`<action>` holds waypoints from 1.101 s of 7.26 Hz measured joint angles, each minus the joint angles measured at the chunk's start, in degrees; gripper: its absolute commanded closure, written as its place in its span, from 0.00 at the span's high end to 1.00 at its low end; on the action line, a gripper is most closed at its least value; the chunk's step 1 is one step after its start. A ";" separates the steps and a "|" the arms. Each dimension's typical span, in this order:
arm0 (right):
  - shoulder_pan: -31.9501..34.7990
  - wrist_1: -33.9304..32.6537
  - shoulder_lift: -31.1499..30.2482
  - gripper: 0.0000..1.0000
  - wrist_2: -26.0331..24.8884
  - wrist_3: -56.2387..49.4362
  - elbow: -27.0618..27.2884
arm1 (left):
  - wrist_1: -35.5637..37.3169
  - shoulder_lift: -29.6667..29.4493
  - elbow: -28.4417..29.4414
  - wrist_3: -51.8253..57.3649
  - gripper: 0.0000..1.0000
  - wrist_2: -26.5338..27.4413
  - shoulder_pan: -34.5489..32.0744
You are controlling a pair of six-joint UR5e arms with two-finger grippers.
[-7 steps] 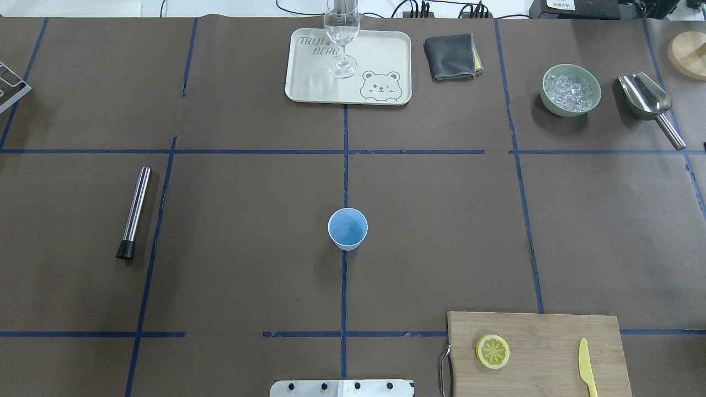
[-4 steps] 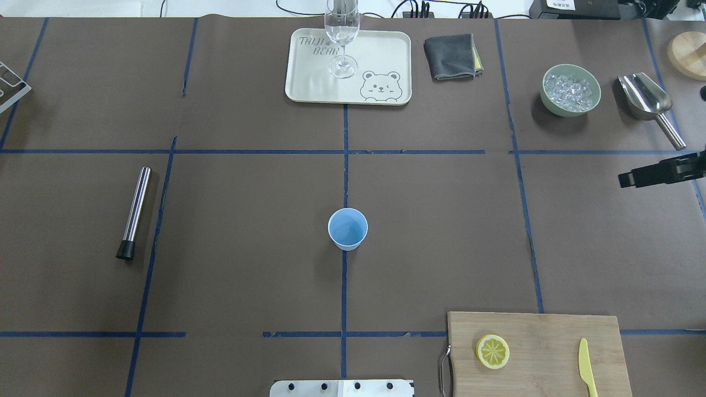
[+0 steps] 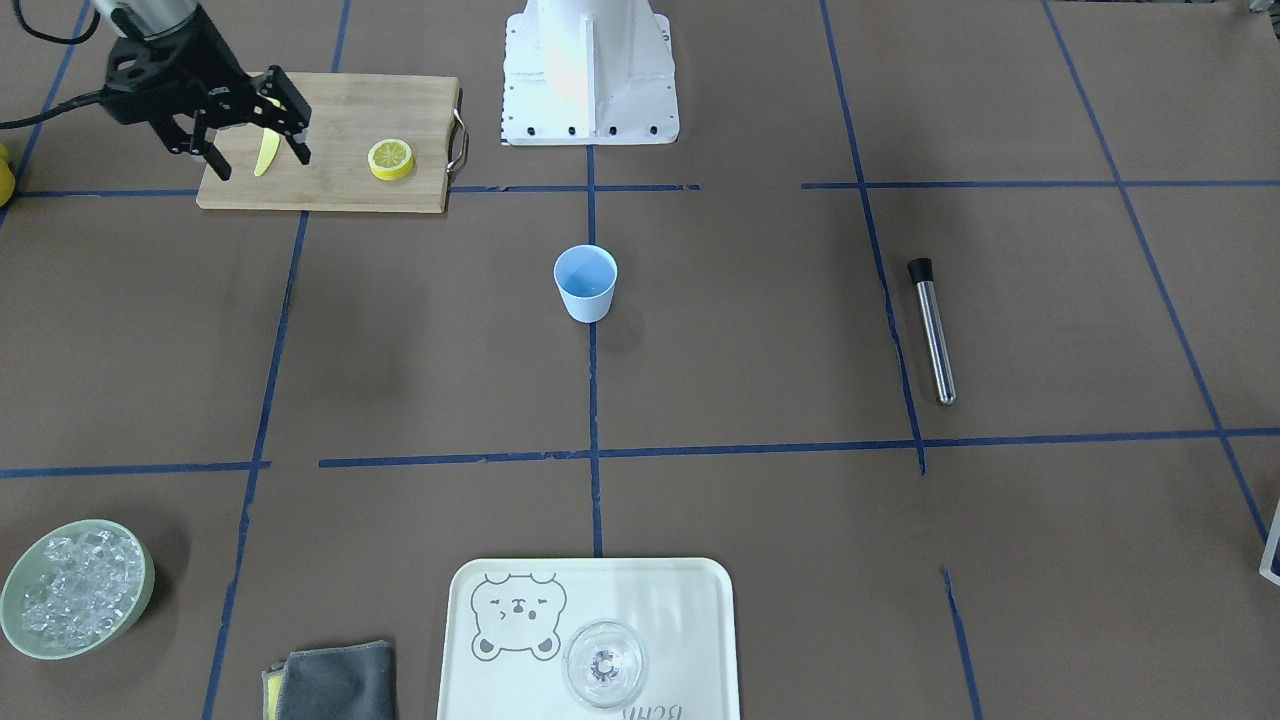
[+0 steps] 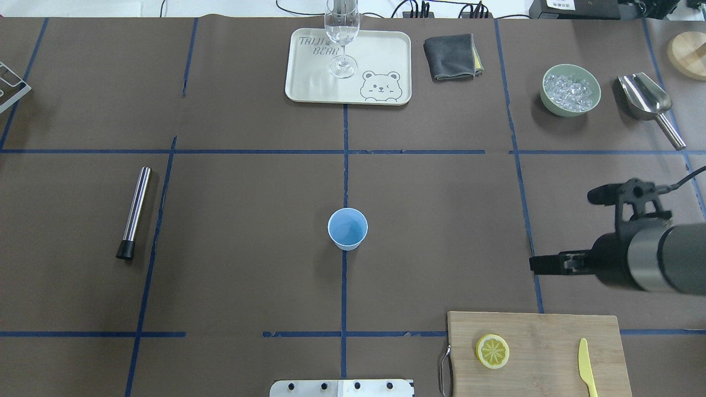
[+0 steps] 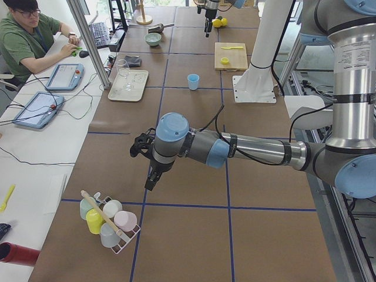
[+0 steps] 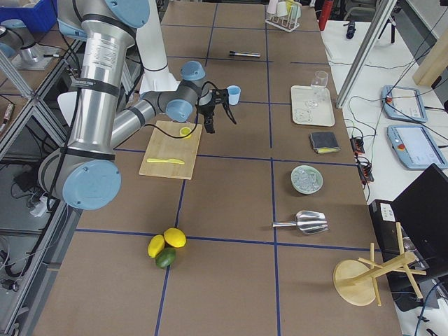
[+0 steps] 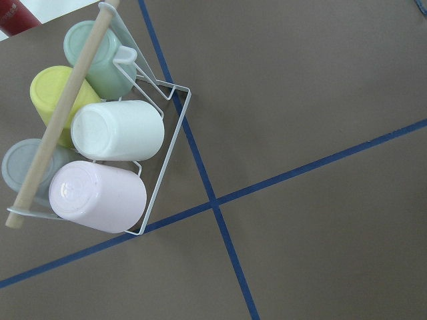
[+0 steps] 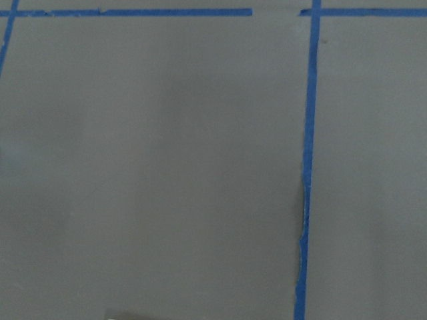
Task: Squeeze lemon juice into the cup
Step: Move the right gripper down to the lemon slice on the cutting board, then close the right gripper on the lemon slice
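1. The lemon (image 4: 492, 351) slice lies untouched on the cutting board (image 4: 557, 331), well apart from the cup.
2. The cup (image 4: 347, 228) stands upright at mid-table and looks empty.
3. The right gripper (image 3: 262, 158) hovers near the board, fingers spread, holding nothing.
4. The left gripper (image 5: 144, 167) hangs far off; whether its fingers are spread cannot be told.
5. Grasping, carrying and squeezing all remain.

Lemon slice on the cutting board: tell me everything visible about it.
The lemon is a round slice with a yellow rind around a pale, segmented face that points up. It lies flat on the wooden cutting board, towards the end with the metal handle, well apart from the yellow knife. Only the board touches it. The right gripper, open, is clear of it. The slice looks whole and unsqueezed.
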 measured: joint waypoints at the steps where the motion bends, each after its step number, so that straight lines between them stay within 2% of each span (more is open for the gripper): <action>1: -7.64 -0.20 -0.11 1.00 -8.12 4.83 0.15 | 0.04 0.00 -0.01 0.05 1.00 0.00 0.00; 3: -18.13 -2.22 1.33 0.98 -19.13 11.14 -1.31 | 0.07 0.07 -0.24 0.09 1.00 0.01 -0.05; 4: -20.86 -2.87 3.05 0.98 -21.85 12.88 -3.24 | 0.06 0.18 -0.30 0.10 1.00 0.01 -0.08; 6: -24.43 -3.29 4.81 0.98 -24.73 14.82 -6.02 | 0.00 0.59 -0.64 0.16 1.00 0.01 -0.08; 8: -26.08 -4.05 5.16 0.98 -25.48 15.25 -6.72 | -0.01 0.74 -1.03 0.18 1.00 0.01 -0.12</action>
